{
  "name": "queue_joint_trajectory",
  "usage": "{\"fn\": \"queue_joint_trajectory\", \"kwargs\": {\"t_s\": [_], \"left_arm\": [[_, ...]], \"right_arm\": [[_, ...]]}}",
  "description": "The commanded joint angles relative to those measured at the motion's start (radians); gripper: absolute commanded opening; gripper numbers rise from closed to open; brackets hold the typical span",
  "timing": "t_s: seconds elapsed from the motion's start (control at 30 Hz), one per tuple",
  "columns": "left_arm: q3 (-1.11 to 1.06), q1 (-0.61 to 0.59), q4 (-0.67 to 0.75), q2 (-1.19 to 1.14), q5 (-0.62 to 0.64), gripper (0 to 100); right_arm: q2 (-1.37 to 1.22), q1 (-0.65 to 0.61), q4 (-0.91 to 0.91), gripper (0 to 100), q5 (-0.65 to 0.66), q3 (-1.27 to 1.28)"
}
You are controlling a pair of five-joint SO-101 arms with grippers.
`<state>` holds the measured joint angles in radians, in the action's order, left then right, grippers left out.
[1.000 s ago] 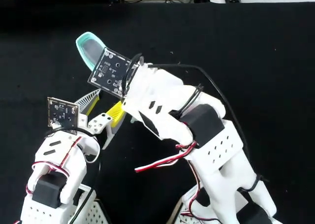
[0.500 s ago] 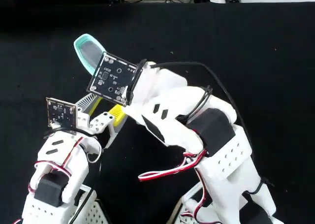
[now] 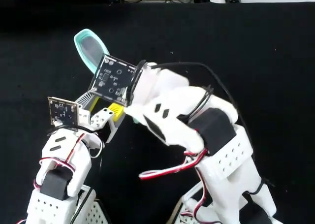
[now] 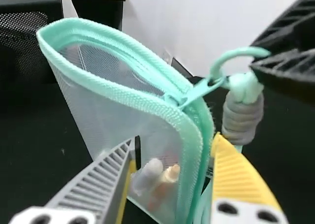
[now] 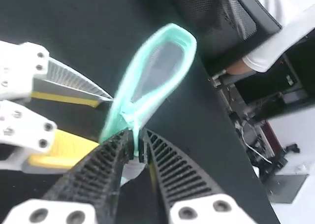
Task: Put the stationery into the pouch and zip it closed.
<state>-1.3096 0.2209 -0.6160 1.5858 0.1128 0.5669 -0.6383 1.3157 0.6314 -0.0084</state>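
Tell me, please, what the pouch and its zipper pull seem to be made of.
The pouch looks like translucent white mesh fabric, its fine grid visible, edged in matte woven mint tape. The zipper pull is smooth and mint with a sheen, probably plastic or painted metal.

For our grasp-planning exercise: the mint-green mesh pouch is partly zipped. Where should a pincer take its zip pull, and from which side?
Pinch the flat mint-green zip pull tab near its ring, coming from above the zip edge of the mint-green mesh pouch. The tab juts out clear of the mesh, thin enough for a pad on each face. The left pincer is open around the pouch's body.
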Motion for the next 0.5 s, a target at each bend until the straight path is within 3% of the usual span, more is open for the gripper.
{"fn": "queue_joint_trajectory", "kwargs": {"t_s": [0.0,0.47], "left_arm": [[0.041,-0.015,-0.041,0.008,-0.002,23],[0.074,-0.125,-0.043,0.008,-0.051,23]], "right_arm": [[0.019,0.054,-0.003,1.3,0.020,-0.005],[0.022,0.035,0.011,1.3,0.020,0.005]]}}
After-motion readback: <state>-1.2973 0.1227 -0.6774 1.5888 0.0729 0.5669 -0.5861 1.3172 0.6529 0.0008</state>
